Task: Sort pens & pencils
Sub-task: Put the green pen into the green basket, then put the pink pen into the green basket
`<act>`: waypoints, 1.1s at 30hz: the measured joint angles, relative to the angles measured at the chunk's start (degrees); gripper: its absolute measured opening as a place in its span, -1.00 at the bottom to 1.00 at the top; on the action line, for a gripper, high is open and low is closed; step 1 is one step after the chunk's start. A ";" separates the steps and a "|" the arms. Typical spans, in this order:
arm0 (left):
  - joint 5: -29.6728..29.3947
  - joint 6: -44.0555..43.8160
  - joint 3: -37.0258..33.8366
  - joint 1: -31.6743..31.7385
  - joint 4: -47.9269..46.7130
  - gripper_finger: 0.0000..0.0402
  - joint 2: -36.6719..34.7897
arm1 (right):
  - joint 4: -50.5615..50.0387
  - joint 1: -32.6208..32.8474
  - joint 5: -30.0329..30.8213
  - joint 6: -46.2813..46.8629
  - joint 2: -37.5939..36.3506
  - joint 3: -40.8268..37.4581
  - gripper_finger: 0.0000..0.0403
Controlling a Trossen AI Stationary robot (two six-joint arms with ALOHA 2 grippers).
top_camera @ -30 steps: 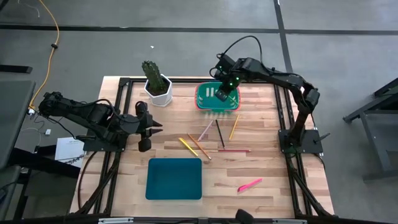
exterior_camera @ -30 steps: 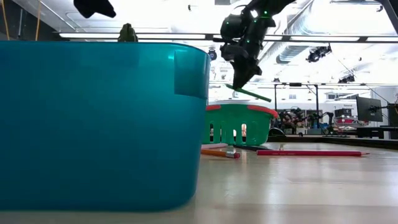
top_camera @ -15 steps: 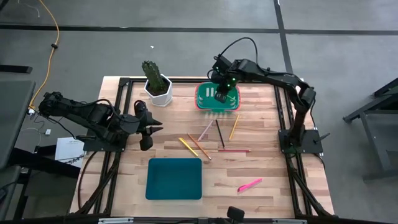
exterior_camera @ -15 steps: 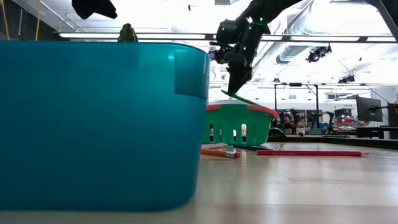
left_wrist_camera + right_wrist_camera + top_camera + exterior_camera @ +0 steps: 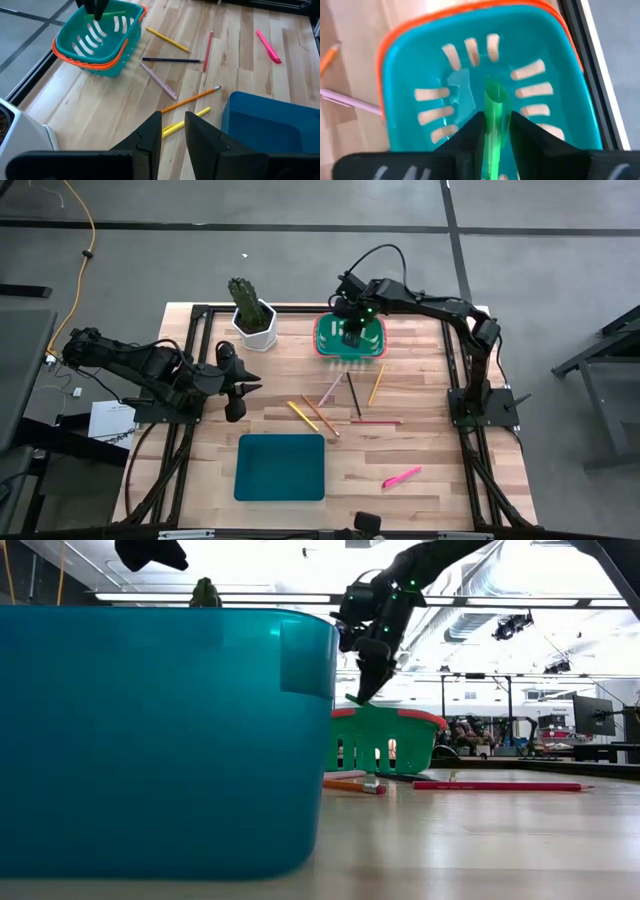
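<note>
I've swung my right gripper point(image 5: 494, 131) over the basket point(image 5: 410, 45), green pen point(image 5: 495, 107) lightly pinched between my fingers, lying nearly level.

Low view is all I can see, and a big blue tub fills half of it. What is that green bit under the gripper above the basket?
Observer: A green pen. The right wrist view shows the right gripper shut on it, over the inside of the basket.
Operator: Is anything lying near the tub?
Observer: Yes. In the high view a pink pen lies on the table to the right of the tub.
Operator: And the other arm?
Observer: The left gripper hangs open and empty over the table's left side.
</note>
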 joint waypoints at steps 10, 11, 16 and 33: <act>0.04 0.04 0.00 0.00 -0.52 -0.64 0.00 | 1.37 -0.01 -1.02 0.54 0.00 0.00 -0.48; 0.04 0.04 0.00 0.00 -0.52 -0.64 0.00 | 1.37 -0.01 -1.02 0.61 0.01 0.00 -0.48; 0.04 0.95 0.00 0.00 -0.52 -0.64 0.00 | 1.33 0.01 -3.47 4.14 -0.07 -0.01 -0.48; 1.88 4.35 0.00 -0.01 -1.44 -0.64 0.00 | 1.43 10.58 -8.38 18.61 -7.18 -0.02 -0.48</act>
